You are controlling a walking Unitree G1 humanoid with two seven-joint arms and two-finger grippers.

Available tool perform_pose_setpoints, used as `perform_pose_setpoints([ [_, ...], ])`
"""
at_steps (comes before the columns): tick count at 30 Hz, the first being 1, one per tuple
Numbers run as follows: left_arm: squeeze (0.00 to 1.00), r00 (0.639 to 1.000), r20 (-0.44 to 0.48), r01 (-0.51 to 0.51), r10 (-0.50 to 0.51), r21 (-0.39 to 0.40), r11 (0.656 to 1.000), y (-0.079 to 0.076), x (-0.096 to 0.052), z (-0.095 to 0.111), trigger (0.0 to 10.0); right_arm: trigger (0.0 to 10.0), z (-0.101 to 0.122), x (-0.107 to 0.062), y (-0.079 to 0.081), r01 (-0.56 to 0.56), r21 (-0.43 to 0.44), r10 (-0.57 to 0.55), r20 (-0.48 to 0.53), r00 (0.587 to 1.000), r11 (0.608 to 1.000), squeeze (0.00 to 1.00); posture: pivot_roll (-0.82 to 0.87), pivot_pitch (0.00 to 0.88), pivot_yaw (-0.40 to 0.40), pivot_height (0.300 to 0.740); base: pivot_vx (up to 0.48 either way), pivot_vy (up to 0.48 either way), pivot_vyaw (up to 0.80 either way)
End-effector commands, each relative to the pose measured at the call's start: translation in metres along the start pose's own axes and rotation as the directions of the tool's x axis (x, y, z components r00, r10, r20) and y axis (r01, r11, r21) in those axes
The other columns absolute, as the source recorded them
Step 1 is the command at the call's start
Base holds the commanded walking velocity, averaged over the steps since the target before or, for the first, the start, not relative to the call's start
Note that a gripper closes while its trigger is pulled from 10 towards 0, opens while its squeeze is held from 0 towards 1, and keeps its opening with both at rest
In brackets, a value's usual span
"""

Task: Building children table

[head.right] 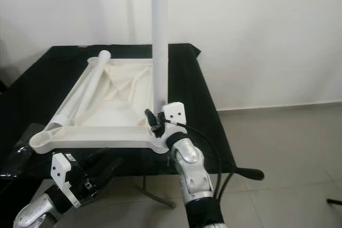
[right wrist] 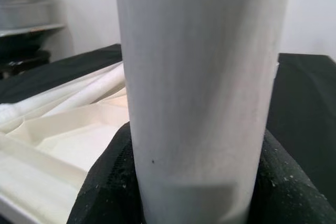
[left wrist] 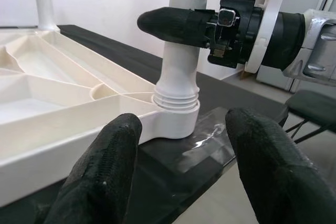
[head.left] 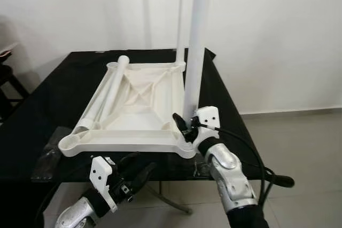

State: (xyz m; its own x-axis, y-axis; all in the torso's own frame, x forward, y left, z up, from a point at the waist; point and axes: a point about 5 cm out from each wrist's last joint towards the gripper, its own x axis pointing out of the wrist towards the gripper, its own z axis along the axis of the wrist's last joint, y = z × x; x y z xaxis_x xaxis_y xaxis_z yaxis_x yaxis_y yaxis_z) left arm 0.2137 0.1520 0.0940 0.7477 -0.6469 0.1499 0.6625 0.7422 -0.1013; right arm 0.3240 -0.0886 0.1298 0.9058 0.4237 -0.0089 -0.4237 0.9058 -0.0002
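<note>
The white plastic table top (head.left: 133,105) lies underside up on the black tabletop (head.left: 48,105), its ribs showing. One white leg (head.left: 195,52) stands upright in the corner socket at about 5 o'clock of the panel, threads still visible above the collar in the left wrist view, so it is probably not screwed fully home. A second leg (head.left: 181,20) stands at the 1 o'clock corner, and loose legs (head.left: 104,97) lie along the 9 o'clock edge.

The leg looks like light, hollow, rigid plastic with a smooth, slippery skin. Gripping low, just above the collar, should give the best turning control and the least wobble; the panel itself may slide on the cloth.

The right hand (head.left: 185,126) is clamped around that leg low down, one finger (left wrist: 176,24) pressed on each side. The left hand (head.left: 133,177) hangs just off the tabletop's near edge at 6 o'clock, fingers (left wrist: 105,177) spread, holding nothing.
</note>
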Motion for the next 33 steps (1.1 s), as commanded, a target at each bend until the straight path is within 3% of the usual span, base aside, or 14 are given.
perform_pose_setpoints([
  [1,0.00,1.000,-0.005,-0.023,0.022,-0.069,0.997,0.006,0.000,-0.004,10.0,10.0,-0.011,0.000,-0.010,-0.077,0.042,0.081,-0.093,0.992,0.996,0.00,-0.01,0.000,0.019,0.740,0.000,0.000,0.00],
  [8,0.00,1.000,-0.006,-0.023,0.022,-0.069,0.997,0.002,0.002,-0.005,10.0,10.0,0.013,-0.004,-0.026,-0.233,-0.076,0.227,-0.081,0.971,0.969,0.00,-0.01,0.000,0.005,0.740,0.000,0.000,0.00],
  [9,0.00,1.000,-0.004,-0.021,0.021,-0.081,0.996,0.001,0.004,-0.005,10.0,10.0,0.030,-0.002,-0.047,-0.370,-0.105,0.361,-0.094,0.928,0.923,1.00,-0.01,0.000,-0.001,0.740,0.000,0.000,0.00],
  [10,0.00,1.000,-0.004,-0.021,0.021,-0.081,0.996,0.001,0.004,-0.005,10.0,10.0,0.030,-0.002,-0.047,-0.370,-0.105,0.361,-0.094,0.928,0.923,1.00,-0.01,0.000,-0.001,0.740,0.000,0.000,0.00],
  [12,0.00,1.000,-0.003,-0.021,0.021,-0.084,0.996,0.001,0.005,-0.006,10.0,10.0,0.048,-0.002,-0.058,-0.475,-0.144,0.468,-0.081,0.880,0.868,1.00,0.00,0.000,-0.001,0.740,0.000,0.000,0.00],
  [15,0.00,1.000,-0.002,-0.021,0.021,-0.086,0.996,0.002,0.005,-0.006,10.0,10.0,0.060,-0.002,-0.060,-0.554,-0.176,0.551,-0.067,0.832,0.814,1.00,0.00,0.000,0.002,0.740,0.000,0.000,0.00],
  [16,0.00,1.000,-0.002,-0.021,0.021,-0.086,0.996,0.002,0.005,-0.006,10.0,10.0,0.060,-0.002,-0.060,-0.554,-0.176,0.551,-0.067,0.832,0.814,1.00,0.00,0.000,0.002,0.740,0.000,0.000,0.00],
  [17,0.00,1.000,-0.003,-0.020,0.020,-0.095,0.995,0.003,0.005,-0.007,10.0,10.0,0.066,-0.001,-0.062,-0.602,-0.171,0.600,-0.071,0.797,0.780,0.90,0.00,0.000,0.003,0.740,0.000,0.000,0.00],
  [18,0.00,1.000,-0.005,-0.020,0.019,-0.101,0.995,0.004,0.005,-0.007,10.0,10.0,0.069,0.000,-0.064,-0.636,-0.164,0.632,-0.083,0.771,0.754,0.00,0.01,0.000,0.002,0.740,0.000,0.000,0.00],
  [22,0.00,1.000,-0.010,-0.019,0.017,-0.107,0.994,0.006,0.005,-0.008,10.0,10.0,0.070,0.002,-0.067,-0.715,-0.156,0.698,-0.152,0.699,0.682,0.00,0.02,0.000,0.003,0.740,0.000,0.000,0.00],
  [28,0.00,1.000,-0.015,-0.022,0.020,-0.113,0.993,0.008,0.005,-0.008,10.0,10.0,0.070,0.007,-0.068,-0.771,-0.114,0.751,-0.178,0.636,0.626,0.00,0.03,0.000,0.005,0.740,0.000,0.000,0.00],
  [29,0.00,1.000,-0.017,-0.023,0.021,-0.114,0.993,0.009,0.005,-0.008,10.0,4.0,0.069,0.008,-0.067,-0.782,-0.102,0.762,-0.181,0.622,0.615,0.00,0.03,0.000,0.007,0.740,0.000,0.000,0.00],
  [30,0.00,1.000,-0.019,-0.024,0.022,-0.114,0.993,0.009,0.005,-0.009,10.0,0.0,0.068,0.009,-0.066,-0.790,-0.090,0.770,-0.179,0.612,0.607,0.00,0.03,0.000,0.009,0.740,0.000,0.000,0.00],
  [33,0.00,1.000,-0.022,-0.024,0.022,-0.115,0.993,0.010,0.005,-0.009,10.0,0.0,0.066,0.010,-0.065,-0.804,-0.069,0.789,-0.160,0.593,0.591,0.00,0.03,0.000,0.010,0.740,0.000,0.000,0.00],
])
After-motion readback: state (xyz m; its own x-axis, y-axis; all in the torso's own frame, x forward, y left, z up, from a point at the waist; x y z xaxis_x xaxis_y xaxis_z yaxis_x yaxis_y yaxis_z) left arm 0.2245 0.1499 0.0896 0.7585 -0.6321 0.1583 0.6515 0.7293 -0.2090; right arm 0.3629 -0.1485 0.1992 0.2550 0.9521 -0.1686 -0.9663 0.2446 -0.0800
